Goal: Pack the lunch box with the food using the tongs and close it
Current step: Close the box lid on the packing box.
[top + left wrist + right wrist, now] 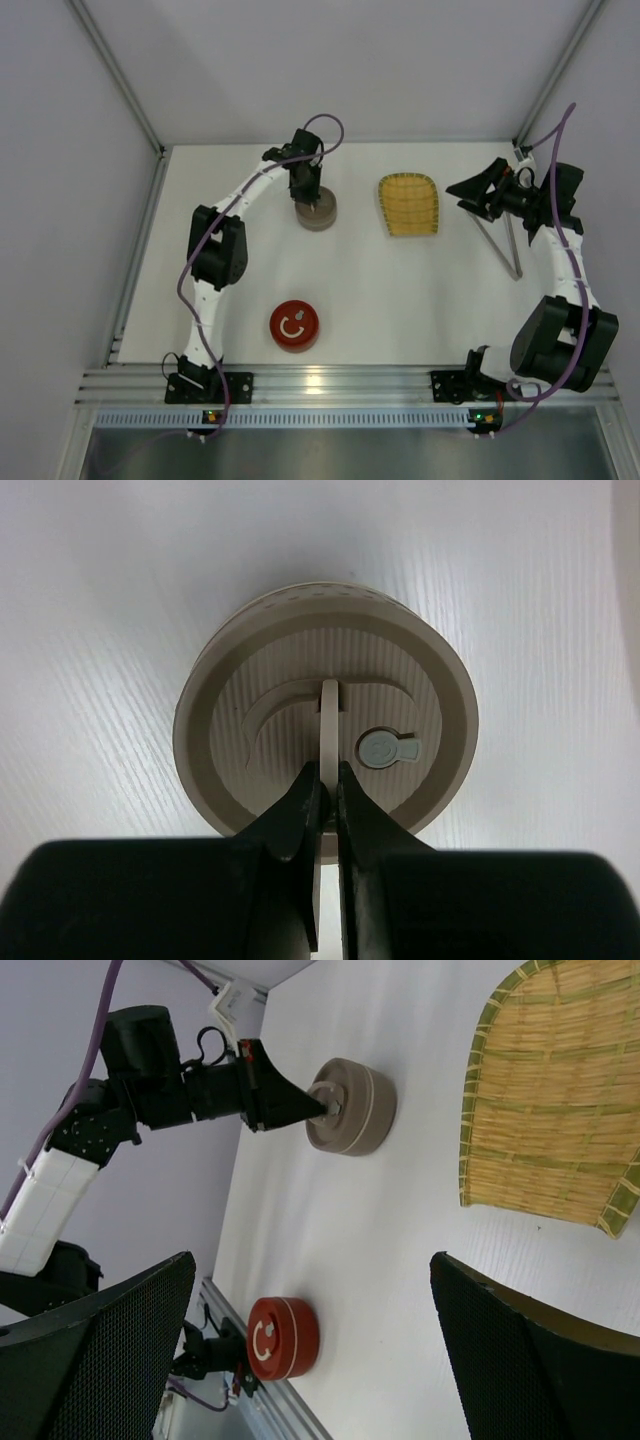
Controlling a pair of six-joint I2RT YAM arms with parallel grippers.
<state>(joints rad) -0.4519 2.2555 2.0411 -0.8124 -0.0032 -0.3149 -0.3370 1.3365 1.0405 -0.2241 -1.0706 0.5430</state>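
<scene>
A round beige lunch box [316, 210] stands at the back middle of the table, its lid [325, 705] on. My left gripper [328, 770] comes down from above and is shut on the lid's thin upright handle [329, 705]. The right wrist view shows the lunch box [350, 1110] too, with the left gripper [325, 1108] on top of it. My right gripper [478, 195] hangs wide open at the back right with nothing between its fingers [100, 1360]. The silver tongs [508, 255] lie on the table under the right arm. No food shows.
A woven yellow tray [408, 203] lies bare between the lunch box and the right gripper. A red round tin [294, 326] with a white mark on its lid stands near the front edge, left of centre. Grey walls close the table in at left, back and right.
</scene>
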